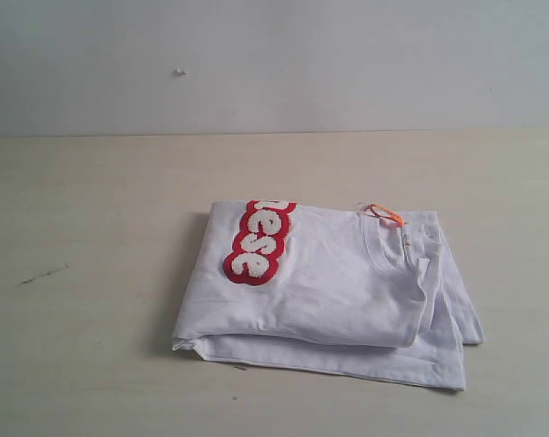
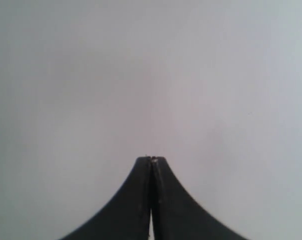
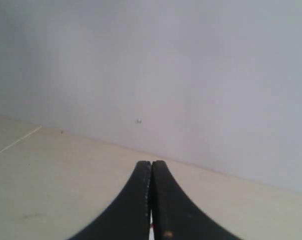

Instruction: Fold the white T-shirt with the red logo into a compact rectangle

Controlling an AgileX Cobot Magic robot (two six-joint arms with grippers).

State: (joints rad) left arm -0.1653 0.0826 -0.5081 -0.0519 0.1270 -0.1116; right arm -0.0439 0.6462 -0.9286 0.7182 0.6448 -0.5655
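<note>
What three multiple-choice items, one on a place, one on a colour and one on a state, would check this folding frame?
1. On the folded white T-shirt, seen from the exterior view, where does the orange neck tag lie relative to the red logo?
A. to its left
B. to its right
C. on top of it

2. What colour outlines the logo's white letters?
A. blue
B. green
C. red

3. How do the left hand and the right hand stand?
A. both shut, holding nothing
B. both wide open
C. both shut on the shirt

Answers:
1 B: the tag shows well to the right of the lettering.
2 C: a thick red border rings each letter.
3 A: each wrist view shows the jaws pressed together with nothing between them.
</note>
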